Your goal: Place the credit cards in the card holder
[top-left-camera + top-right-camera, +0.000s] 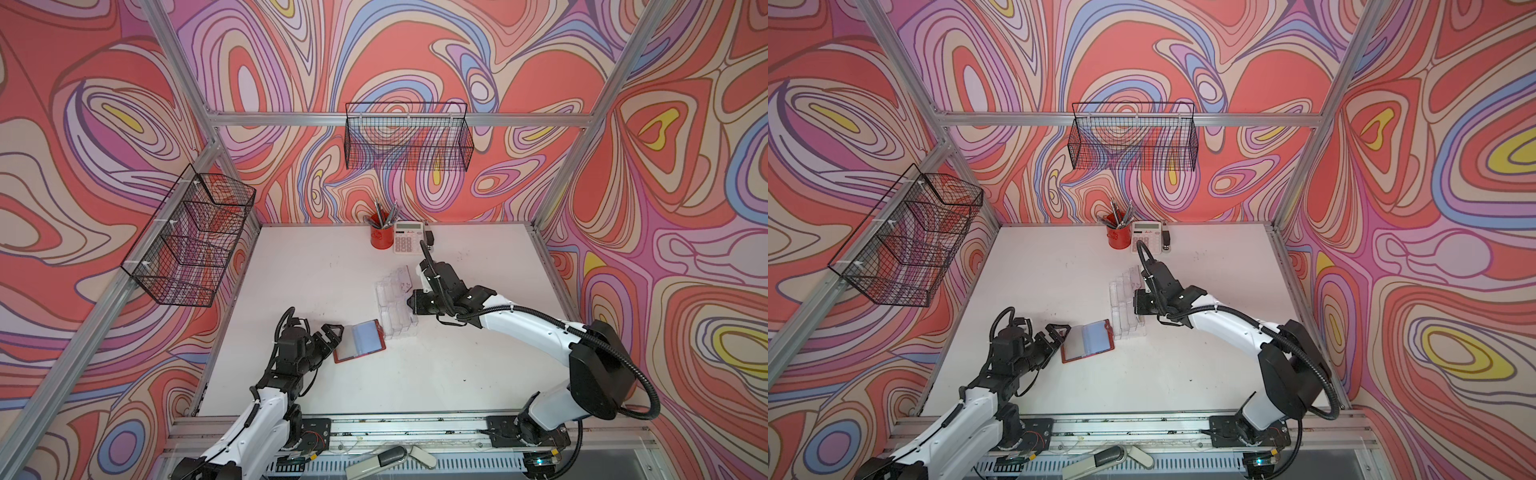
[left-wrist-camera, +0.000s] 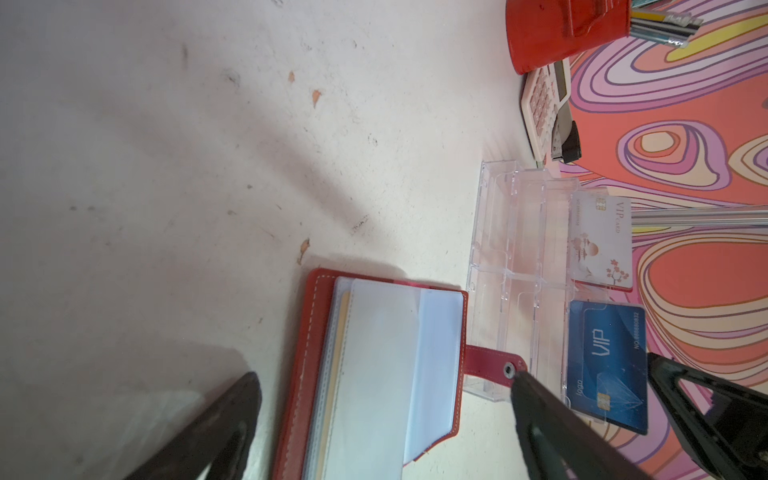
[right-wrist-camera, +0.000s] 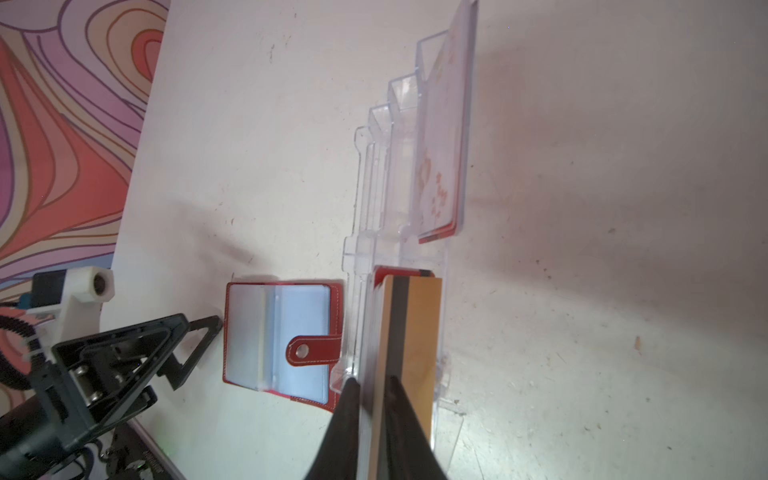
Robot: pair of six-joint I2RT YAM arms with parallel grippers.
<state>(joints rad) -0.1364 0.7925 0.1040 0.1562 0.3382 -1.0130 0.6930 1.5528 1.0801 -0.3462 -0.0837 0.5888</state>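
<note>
- Credit cards, 3 that we can count, all stand up off the white table; we see none lying flat on it.
- The card holder is a clear stepped rack near the table's middle. We judge it light enough to slide or tip if a card is shoved against it.
- The red wallet lies open just beside the holder's low front. A tan edge among its sleeves may be another card; we cannot tell.
- The left gripper sits at the wallet's other side, its fingers wide apart and holding nothing.
- The right gripper reaches over the holder, its 2 fingers pinched on the gold card.
- The gold card stands on edge in the half of the holder nearest the wallet, dark stripe facing away from the wallet. Which slot it sits in we cannot tell.
- The blue card and white card stand in the tallest back step, the blue one at the wallet end.
- We judge each card light, thin, stiff but a little springy, and slick. We would pinch a narrow strip along 1 edge, squarely, leaving the opposite edge free to enter a slot.
</note>
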